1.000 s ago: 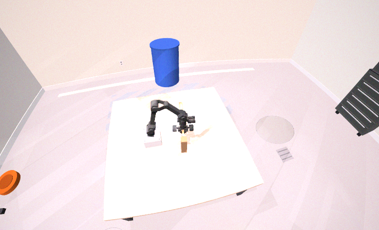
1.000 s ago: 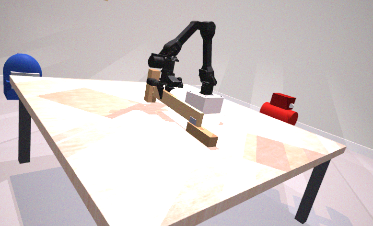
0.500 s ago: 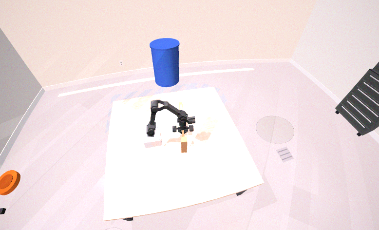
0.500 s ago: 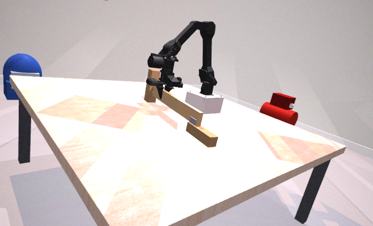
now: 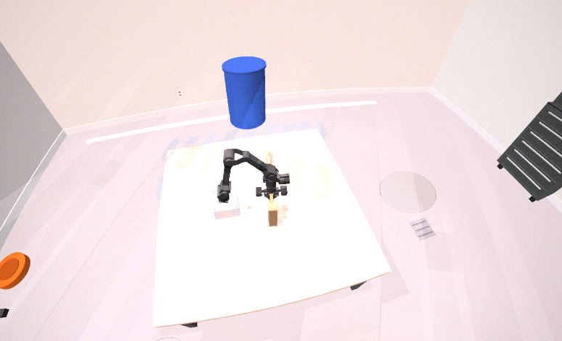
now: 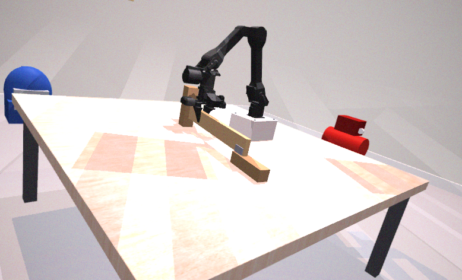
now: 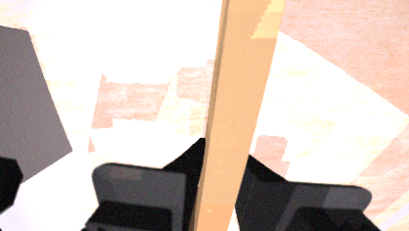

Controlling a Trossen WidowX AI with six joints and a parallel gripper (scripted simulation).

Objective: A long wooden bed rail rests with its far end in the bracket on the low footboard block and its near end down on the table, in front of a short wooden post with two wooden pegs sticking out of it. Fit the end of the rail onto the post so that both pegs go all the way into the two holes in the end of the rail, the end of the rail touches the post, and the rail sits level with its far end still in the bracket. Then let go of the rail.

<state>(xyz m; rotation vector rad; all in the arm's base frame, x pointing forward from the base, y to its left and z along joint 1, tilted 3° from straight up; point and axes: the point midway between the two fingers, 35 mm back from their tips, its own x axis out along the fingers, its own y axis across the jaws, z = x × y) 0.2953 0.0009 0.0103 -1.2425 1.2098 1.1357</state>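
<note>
Pincer (image 6: 202,110) tight on rail (image 6: 223,131)

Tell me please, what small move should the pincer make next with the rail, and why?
Probably keep the grip and ease the rail toward the post. The pincer is shut on the rail beside the post, and whether the pegs are fully in cannot be seen.
</note>
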